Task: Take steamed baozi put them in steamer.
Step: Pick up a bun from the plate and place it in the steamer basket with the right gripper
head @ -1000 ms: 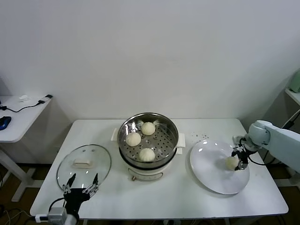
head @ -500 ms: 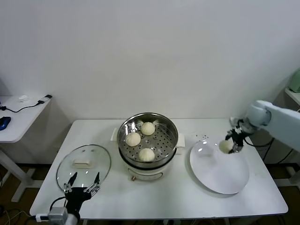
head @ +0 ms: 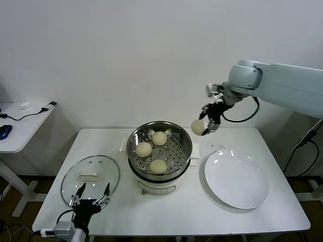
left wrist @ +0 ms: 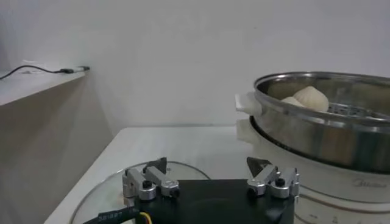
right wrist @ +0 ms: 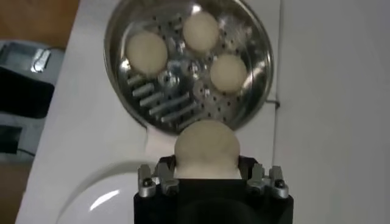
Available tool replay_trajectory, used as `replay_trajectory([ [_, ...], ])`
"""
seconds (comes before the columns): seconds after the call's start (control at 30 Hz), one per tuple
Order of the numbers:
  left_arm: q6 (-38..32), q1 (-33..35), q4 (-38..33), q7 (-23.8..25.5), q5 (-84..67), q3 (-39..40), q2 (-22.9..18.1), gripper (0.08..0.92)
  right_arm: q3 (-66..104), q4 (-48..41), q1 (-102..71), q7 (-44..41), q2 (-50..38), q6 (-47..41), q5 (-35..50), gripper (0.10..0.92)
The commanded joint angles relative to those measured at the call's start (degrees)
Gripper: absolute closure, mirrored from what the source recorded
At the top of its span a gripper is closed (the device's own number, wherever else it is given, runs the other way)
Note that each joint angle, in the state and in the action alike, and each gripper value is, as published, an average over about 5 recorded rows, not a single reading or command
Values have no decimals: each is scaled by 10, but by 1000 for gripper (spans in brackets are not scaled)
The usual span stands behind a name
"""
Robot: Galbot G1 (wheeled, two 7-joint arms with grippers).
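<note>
The right pincer (head: pixel 206 126) is gripping the fourth cream-white round baozi (head: pixel 198 127) above the shiny round steel steamer (head: pixel 160 148), at its 2 o'clock rim. Best lowering it over the bare 3 o'clock perforations before releasing. The left pincer (head: pixel 91 196) is idling, spread, near the counter (head: pixel 171 212) edge.

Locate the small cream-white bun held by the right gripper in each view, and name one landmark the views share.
Head view: the small cream-white bun hangs in the right gripper, above the table, just right of the round shiny steel steamer.
Left wrist view: not in it.
Right wrist view: bun at lower centre, in the gripper.
Shared landmark: the steamer, holding three buns.
</note>
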Motion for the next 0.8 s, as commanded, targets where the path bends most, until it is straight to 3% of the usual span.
replay_trajectory([
  [0.03,-2,-3,5,0,0,3,-3,177,-43,58,8,91,104,-77,121,355],
  [0.3,-4,-7,12,0,1,5,-2,177,-41,22,-78,144,135,-113,83,355],
  [0.8,-4,-7,15,0,-2,3,3,177,-31,-63,-148,148,154,-109,25,355],
])
